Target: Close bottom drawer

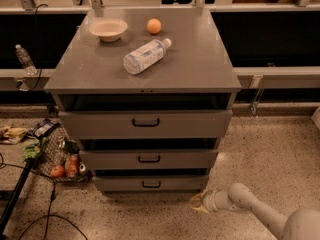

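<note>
The grey metal cabinet (145, 74) has three drawers, all standing slightly pulled out. The bottom drawer (150, 183) is the lowest, with a shallow grey front and a small black loop handle (151, 185) at its centre. My gripper (198, 203) is low near the floor, just right of and slightly below the bottom drawer's right front corner. The white arm (260, 215) comes in from the lower right.
On the cabinet top lie a plastic water bottle (145, 55), a white bowl (108, 29) and an orange (154, 26). A wire basket with cans and snacks (57, 156) sits on the floor to the left. Black cables (30, 204) run across the floor at left.
</note>
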